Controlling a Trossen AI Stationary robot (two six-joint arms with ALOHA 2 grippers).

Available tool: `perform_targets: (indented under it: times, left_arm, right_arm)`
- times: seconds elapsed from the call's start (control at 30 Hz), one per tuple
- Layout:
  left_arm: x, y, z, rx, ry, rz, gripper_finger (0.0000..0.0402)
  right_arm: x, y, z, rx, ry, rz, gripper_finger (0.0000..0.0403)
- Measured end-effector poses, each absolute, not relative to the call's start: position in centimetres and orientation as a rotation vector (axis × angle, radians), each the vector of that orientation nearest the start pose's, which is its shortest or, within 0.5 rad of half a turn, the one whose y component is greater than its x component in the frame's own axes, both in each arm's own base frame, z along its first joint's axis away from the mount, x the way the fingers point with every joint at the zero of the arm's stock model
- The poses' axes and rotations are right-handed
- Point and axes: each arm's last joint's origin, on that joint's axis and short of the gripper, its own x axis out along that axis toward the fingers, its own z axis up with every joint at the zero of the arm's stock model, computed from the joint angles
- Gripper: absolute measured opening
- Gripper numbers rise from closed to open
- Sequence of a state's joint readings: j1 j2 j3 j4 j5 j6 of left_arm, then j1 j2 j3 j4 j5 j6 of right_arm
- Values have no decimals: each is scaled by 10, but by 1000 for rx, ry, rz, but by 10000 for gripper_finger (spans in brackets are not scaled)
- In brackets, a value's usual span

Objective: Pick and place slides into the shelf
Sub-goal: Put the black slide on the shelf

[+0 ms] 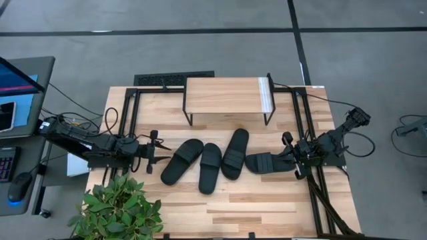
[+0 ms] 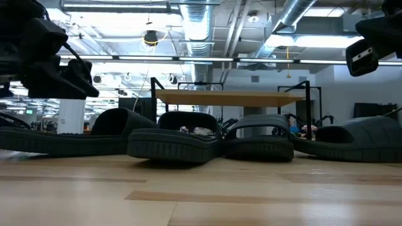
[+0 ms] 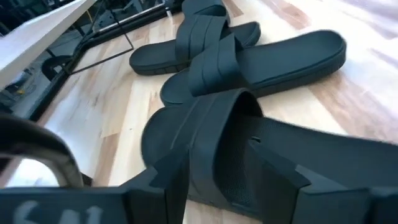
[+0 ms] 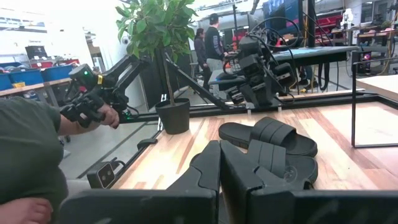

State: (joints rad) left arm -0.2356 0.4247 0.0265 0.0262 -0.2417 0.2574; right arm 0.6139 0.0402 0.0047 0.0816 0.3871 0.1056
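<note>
Four black slides lie in a row on the wooden table in front of the shelf (image 1: 227, 95), a low rack with a light wood top standing on thin black legs. From left to right they are slide (image 1: 181, 161), slide (image 1: 210, 168), slide (image 1: 235, 153) and slide (image 1: 270, 163). My left gripper (image 1: 159, 152) hovers open above the table beside the leftmost slide (image 3: 249, 155). In the left wrist view that slide's strap shows between the fingers. My right gripper (image 1: 288, 157) is shut, held level above the end of the rightmost slide (image 4: 267, 168).
A potted plant (image 1: 120, 210) stands at the table's near left corner. Black frame rails (image 1: 132, 113) run along both sides of the shelf. A desk with a monitor (image 1: 17, 87) stands left of the table. A person's sleeve (image 4: 25, 155) shows beyond the table.
</note>
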Motion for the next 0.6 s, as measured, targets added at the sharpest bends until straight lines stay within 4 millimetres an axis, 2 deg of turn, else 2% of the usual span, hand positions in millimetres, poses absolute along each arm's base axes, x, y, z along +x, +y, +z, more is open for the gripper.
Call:
perform_targets:
  times: [0.23,0.6]
  left_arm:
    - [122,-22,145,373,275,-30,144]
    - [132,-22,139,466,323,33,144]
  right_arm:
    - [86,47,170,127,-29,229,0]
    - [86,47,170,127,-29,228,0]
